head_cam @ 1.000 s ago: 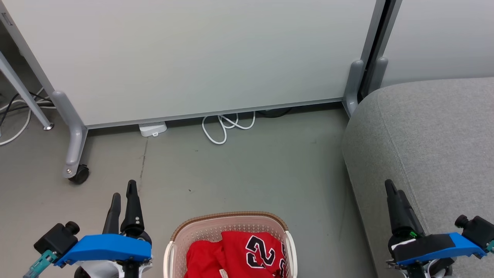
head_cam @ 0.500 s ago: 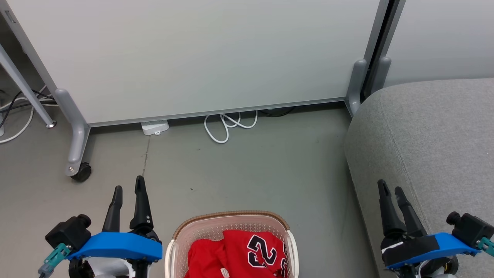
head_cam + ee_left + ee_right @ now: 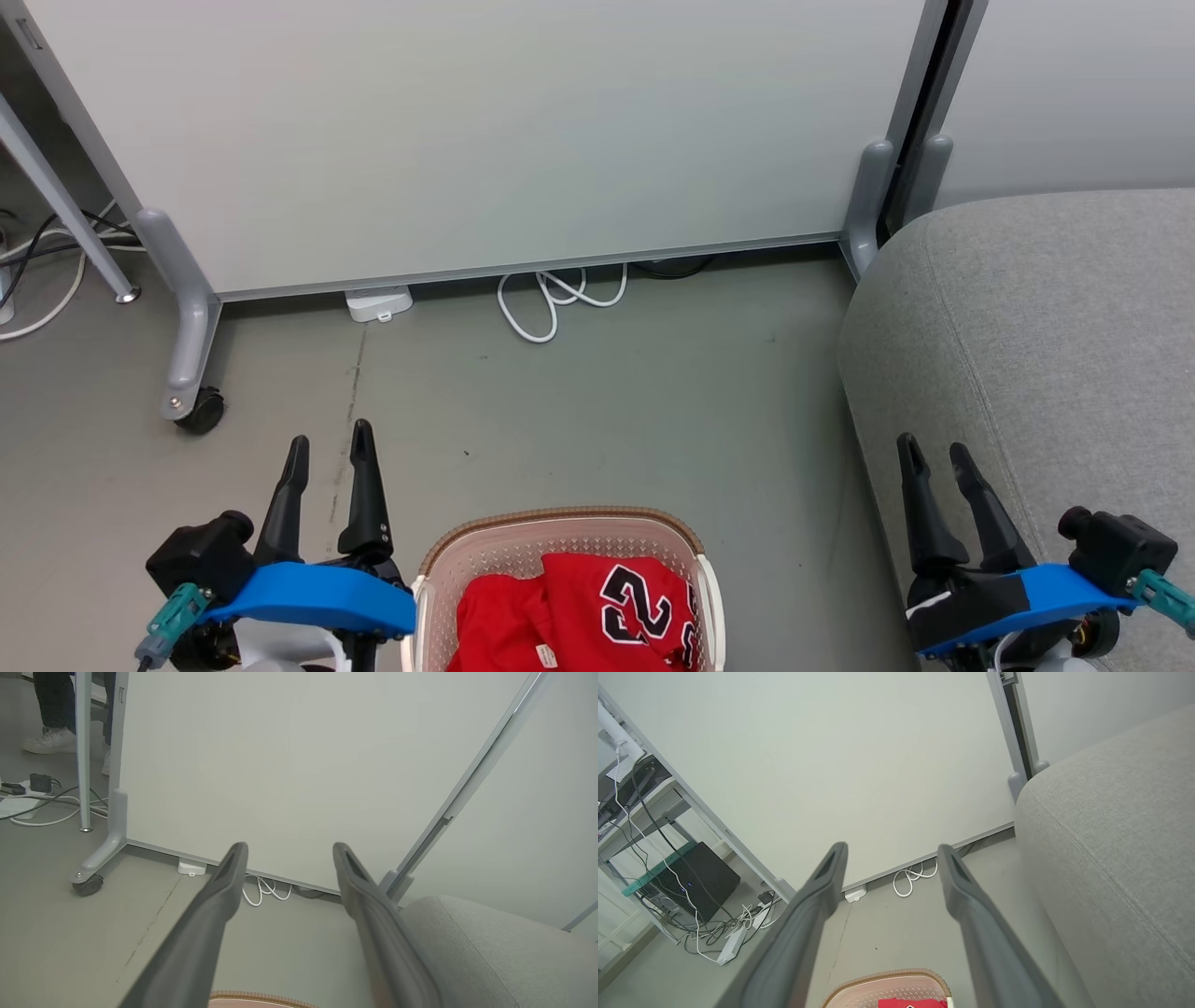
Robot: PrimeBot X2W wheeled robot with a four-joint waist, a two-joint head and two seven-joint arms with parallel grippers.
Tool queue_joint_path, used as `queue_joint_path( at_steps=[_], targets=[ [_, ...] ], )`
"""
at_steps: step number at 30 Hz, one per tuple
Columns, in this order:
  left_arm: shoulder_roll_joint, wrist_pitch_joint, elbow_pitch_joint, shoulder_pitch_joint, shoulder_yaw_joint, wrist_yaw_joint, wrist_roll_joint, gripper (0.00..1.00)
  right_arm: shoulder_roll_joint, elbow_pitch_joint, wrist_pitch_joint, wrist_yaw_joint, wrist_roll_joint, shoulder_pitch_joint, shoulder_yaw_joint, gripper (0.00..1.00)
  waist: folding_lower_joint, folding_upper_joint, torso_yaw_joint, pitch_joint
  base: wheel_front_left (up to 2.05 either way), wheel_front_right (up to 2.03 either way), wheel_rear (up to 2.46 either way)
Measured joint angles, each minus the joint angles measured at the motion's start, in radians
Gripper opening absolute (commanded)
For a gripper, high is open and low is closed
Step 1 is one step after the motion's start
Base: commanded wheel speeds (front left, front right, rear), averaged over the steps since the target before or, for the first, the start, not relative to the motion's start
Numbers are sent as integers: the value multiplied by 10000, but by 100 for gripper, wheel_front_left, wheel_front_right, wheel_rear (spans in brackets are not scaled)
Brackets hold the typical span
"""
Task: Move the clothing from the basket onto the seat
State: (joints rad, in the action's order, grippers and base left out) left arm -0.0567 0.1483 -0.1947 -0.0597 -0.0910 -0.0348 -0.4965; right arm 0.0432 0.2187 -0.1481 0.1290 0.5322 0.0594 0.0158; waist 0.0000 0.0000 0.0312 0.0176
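At bottom centre of head view: basket (image 3: 560, 516) on grey floor (image 3: 607, 401), red clothing (image 3: 569, 607) bunched inside, jersey number face-up on right part of pile. Left end effector (image 3: 330, 437) just beside basket's left rim, fingers pointing up-view, parted to a moderate gap, gripping nothing. Right end effector (image 3: 932, 445) well right of basket, overlapping left edge of grey seat (image 3: 1046, 327) in this view, fingers likewise parted, nothing held. Clothing between the two end effectors, lower in frame than both sets of fingertips, touched by neither. Seat right of basket, strip of floor between them. Left wrist view: basket's brown rim at bottom edge between parted fingers, seat at lower right. Right wrist view: basket rim plus sliver of red fabric at bottom, below fingertip gap, seat along right side. Behind: pale partition panel (image 3: 467, 140) on a caster (image 3: 201, 411), white cable (image 3: 551, 303) looped at its base.
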Motion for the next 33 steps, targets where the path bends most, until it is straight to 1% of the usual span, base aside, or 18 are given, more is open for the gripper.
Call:
queue_joint_path(
  at_steps=[8,15,33],
  targets=[
    [-8,209,-44,-47,-203,-6,846,100,6,-48,-205,0,-828,36,58,100,0,0,33,66,0,0,0],
    [-6,380,-251,-85,-284,-184,1327,100,10,-75,-372,2,-1496,48,153,100,0,0,70,118,0,0,0],
    [25,752,-420,-205,-525,-192,2901,100,27,-109,-750,2,-3183,95,341,100,0,0,185,209,0,0,0]
  ],
)
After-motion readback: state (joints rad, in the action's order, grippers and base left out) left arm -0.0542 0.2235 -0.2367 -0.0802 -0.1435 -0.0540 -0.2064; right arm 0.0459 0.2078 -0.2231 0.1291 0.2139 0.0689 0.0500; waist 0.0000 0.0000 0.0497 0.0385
